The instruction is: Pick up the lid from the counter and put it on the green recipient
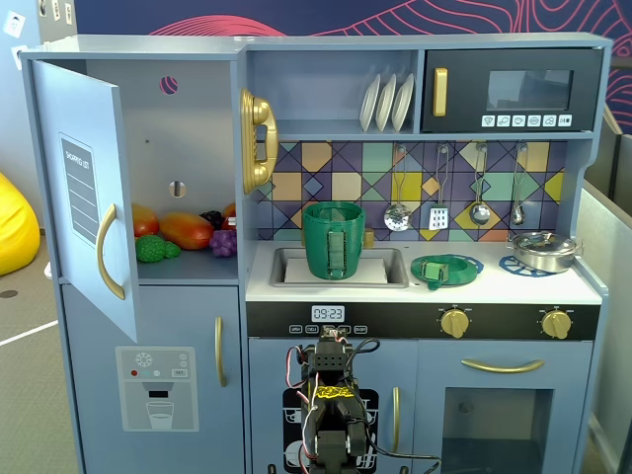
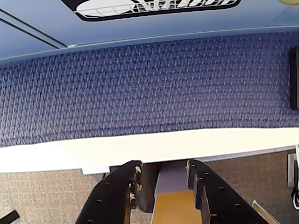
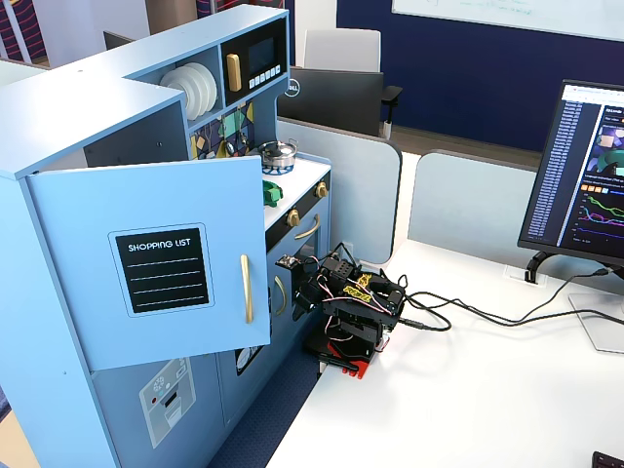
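In a fixed view we see, at the left, the open fridge door with toy fruit on the shelf behind it. Next comes the green recipient, upright in the sink. Just right of the sink, the lid lies flat on a blue burner ring on the bench, apart from the silver pot farther right. In the wrist view our claw is released and empty, above blue carpet.
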